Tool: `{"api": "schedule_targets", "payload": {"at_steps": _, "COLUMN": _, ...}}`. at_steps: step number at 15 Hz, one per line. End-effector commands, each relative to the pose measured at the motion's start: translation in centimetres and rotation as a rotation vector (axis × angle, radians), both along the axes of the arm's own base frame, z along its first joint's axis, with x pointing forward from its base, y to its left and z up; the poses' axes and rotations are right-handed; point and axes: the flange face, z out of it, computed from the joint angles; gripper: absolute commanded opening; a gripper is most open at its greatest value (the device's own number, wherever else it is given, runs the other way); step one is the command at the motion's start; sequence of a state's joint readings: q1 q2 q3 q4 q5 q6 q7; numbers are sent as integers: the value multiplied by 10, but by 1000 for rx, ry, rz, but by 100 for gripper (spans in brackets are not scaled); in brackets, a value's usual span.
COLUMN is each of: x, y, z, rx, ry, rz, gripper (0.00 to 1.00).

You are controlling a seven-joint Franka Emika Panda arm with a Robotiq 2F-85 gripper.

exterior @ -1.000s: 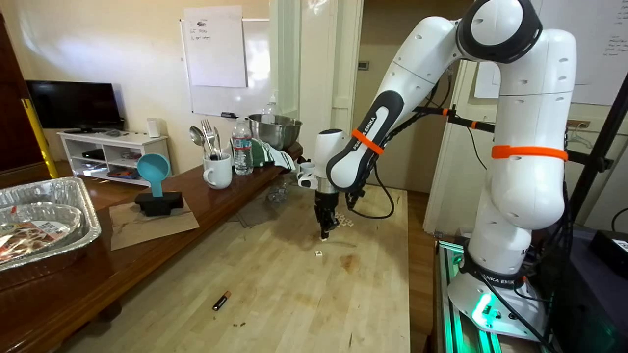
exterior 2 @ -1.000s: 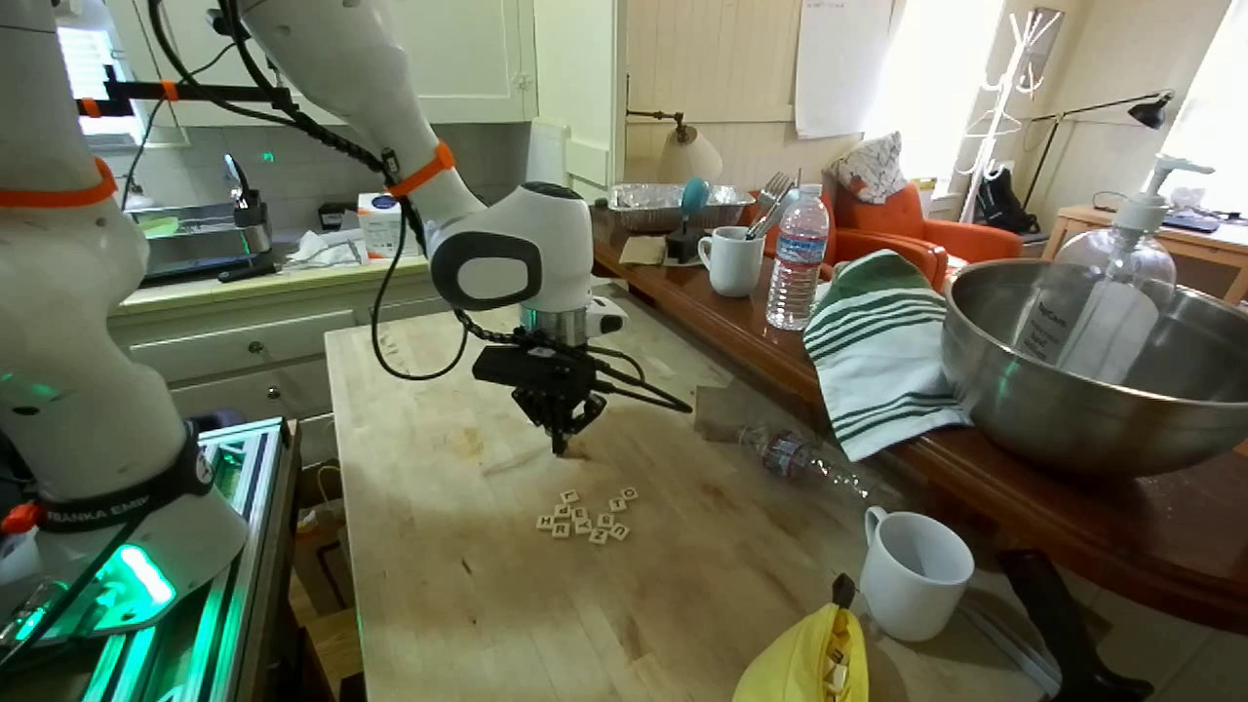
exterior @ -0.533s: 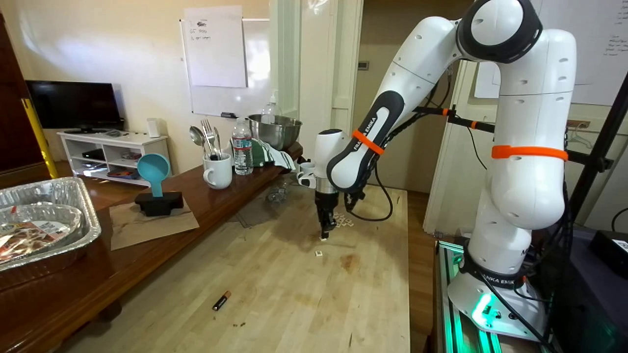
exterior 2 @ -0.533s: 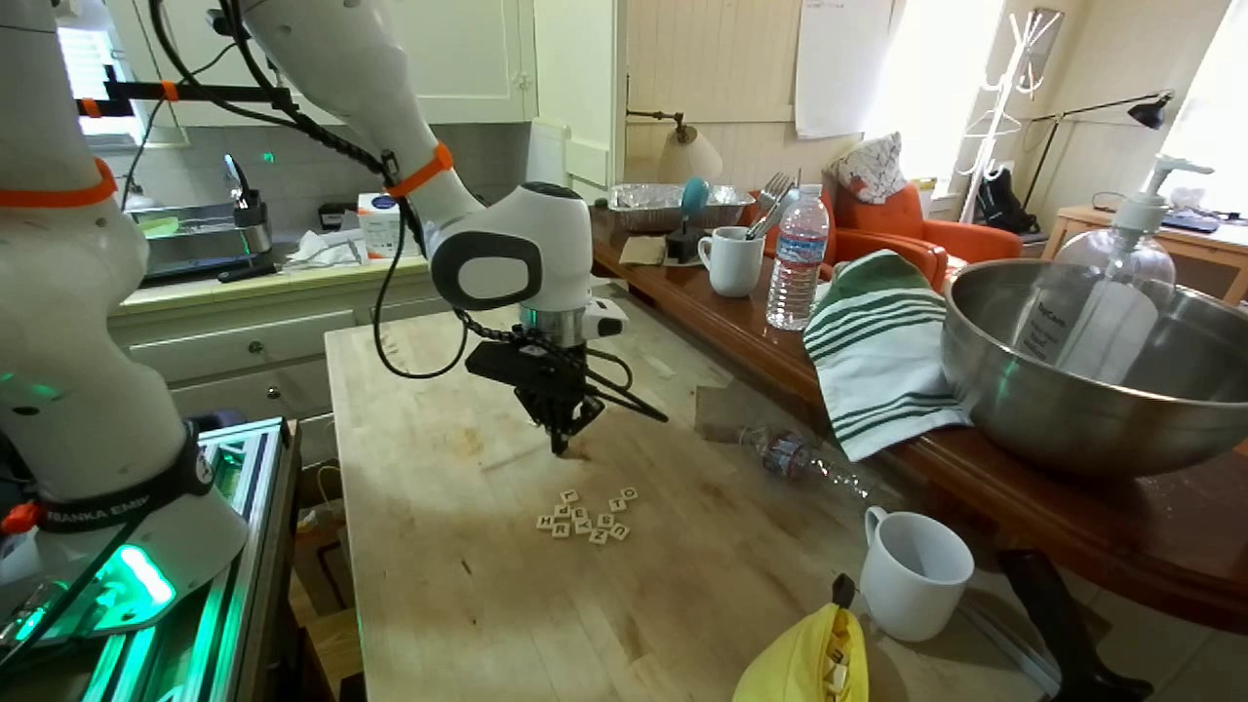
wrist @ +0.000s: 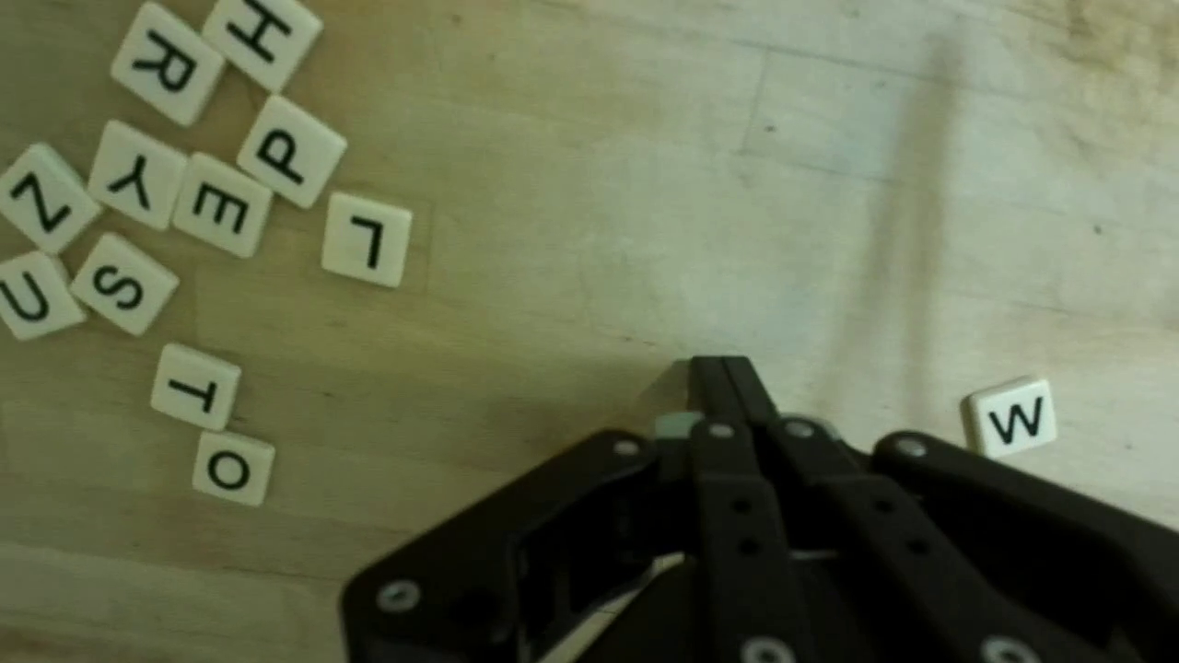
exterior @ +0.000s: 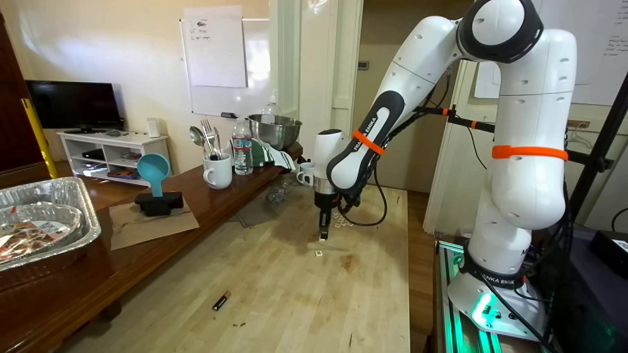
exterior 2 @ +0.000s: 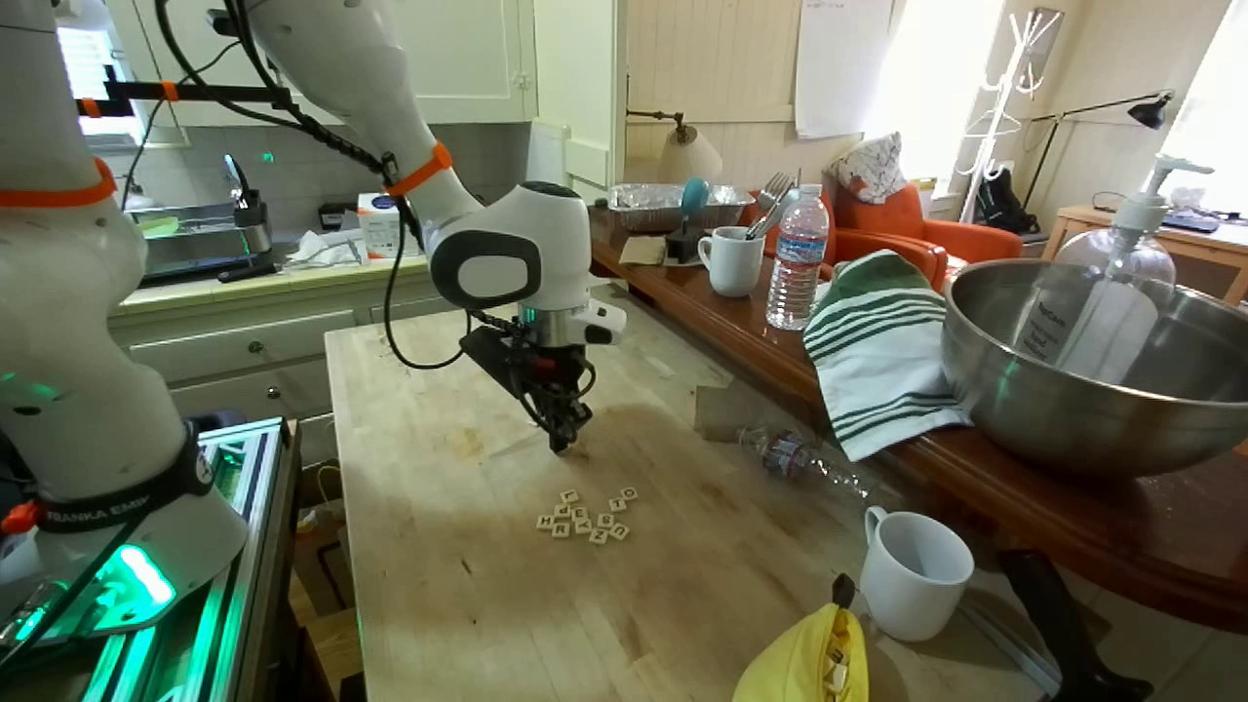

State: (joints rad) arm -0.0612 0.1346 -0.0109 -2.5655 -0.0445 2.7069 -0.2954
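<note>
Pincer (wrist: 723,364) together, both fingers (wrist: 714,396) meeting with nothing visible between them, I hung low over the pale wooden table (wrist: 571,304), aimed downward. What mattered most lay right there: a partly hidden tile (wrist: 678,424), its pale edge peeking out behind my fingers in the wrist view, on the side facing the scattered tiles (wrist: 222,204); a fleck of white (exterior: 322,239) showed at my fingers' ends in an exterior view as well. I was not clasping it; whether I touched it, or which letter it bore, I could not tell. If square like its neighbours, it offered no long axis to favour. Those scattered tiles lay well apart from me, faces up, the L tile (wrist: 367,239) nearest, several touching at an edge or corner. On the opposite side, nearer than the L yet apart from me, sat the W tile (wrist: 1013,417), flat and lettered side up. Beyond it, in an exterior view, a battery (exterior: 221,300) lay at a slant. Farther out, toward the brown counter (exterior: 98,274), there were a clear bottle (exterior 2: 799,460) on its side and an upright white mug (exterior 2: 916,575), with a yellow pouch (exterior 2: 807,653) near the mug; up on the counter a steel bowl (exterior 2: 1072,419) cradled a pump bottle (exterior 2: 1107,327) beside a striped towel (exterior 2: 882,361).
</note>
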Motion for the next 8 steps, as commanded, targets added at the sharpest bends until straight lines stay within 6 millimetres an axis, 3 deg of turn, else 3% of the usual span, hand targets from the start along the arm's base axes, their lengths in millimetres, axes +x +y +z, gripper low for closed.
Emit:
{"api": "schedule_targets", "payload": {"at_steps": 1, "x": -8, "y": 9, "z": -13, "rx": -7, "ry": 24, "rz": -199, "gripper": 0}}
{"api": "schedule_targets", "payload": {"at_steps": 8, "x": -8, "y": 11, "z": -9, "rx": 4, "ry": 46, "rz": -552, "gripper": 0}}
